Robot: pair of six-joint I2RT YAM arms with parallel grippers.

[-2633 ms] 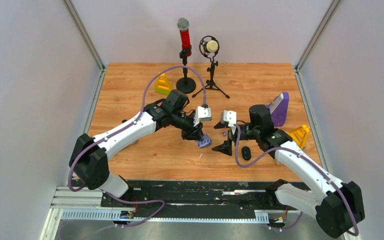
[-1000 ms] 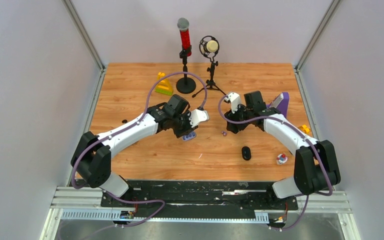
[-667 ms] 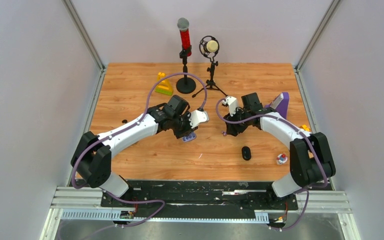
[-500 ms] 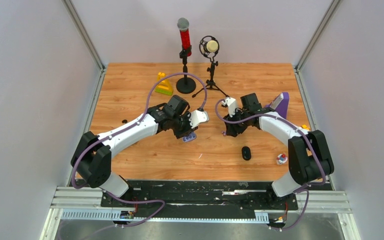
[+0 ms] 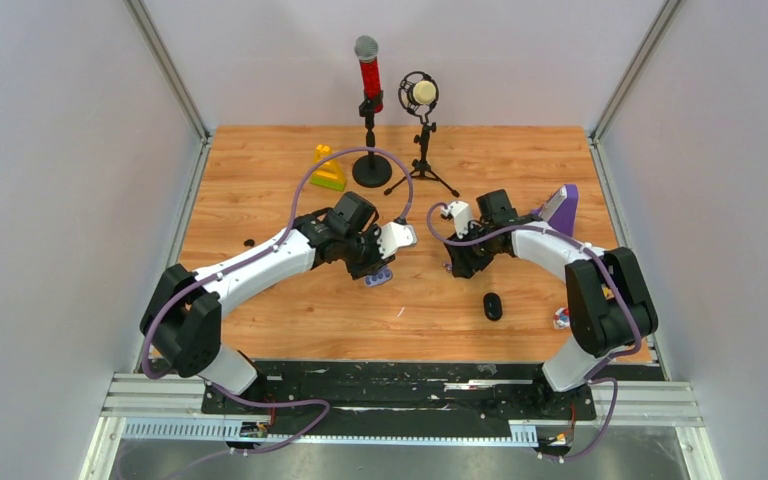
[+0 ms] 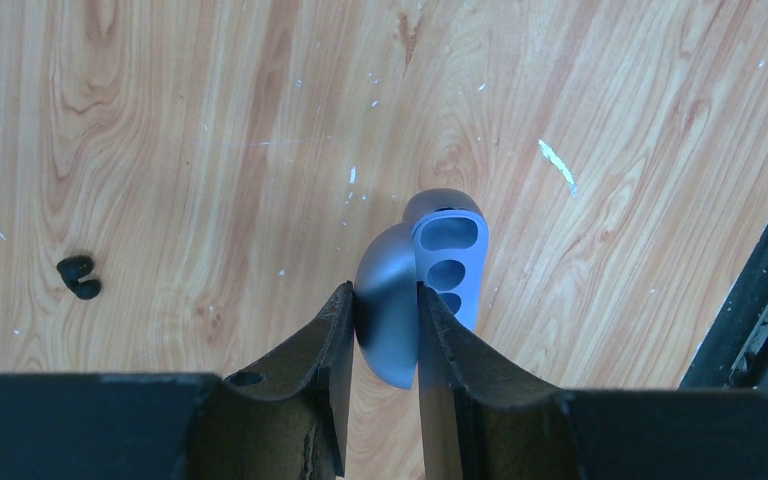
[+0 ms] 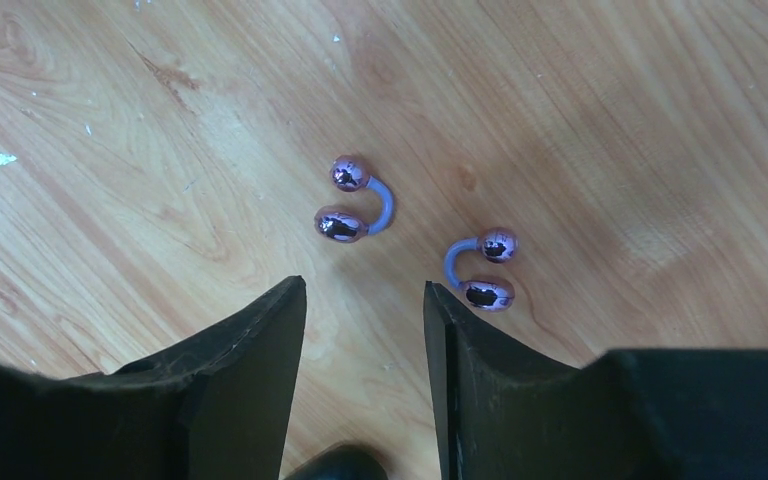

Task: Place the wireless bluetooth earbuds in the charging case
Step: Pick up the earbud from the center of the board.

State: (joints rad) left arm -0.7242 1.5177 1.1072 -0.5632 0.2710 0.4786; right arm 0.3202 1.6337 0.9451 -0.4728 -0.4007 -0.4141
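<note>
My left hand (image 6: 382, 300) is clamped on the one open lavender charging case (image 6: 447, 255). Its lower half is hidden between my fingers, and three hollows show. My right hand (image 7: 365, 290) hangs with fingers parted over two shiny purple earbuds (image 7: 341, 225), lying apart on the tabletop (image 7: 610, 120). What looks like one black earbud (image 6: 78, 278) is too small to be sure of.

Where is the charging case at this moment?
The open charging case is clamped between the fingers of the left gripper, just left of the table's centre in the top view.
</note>
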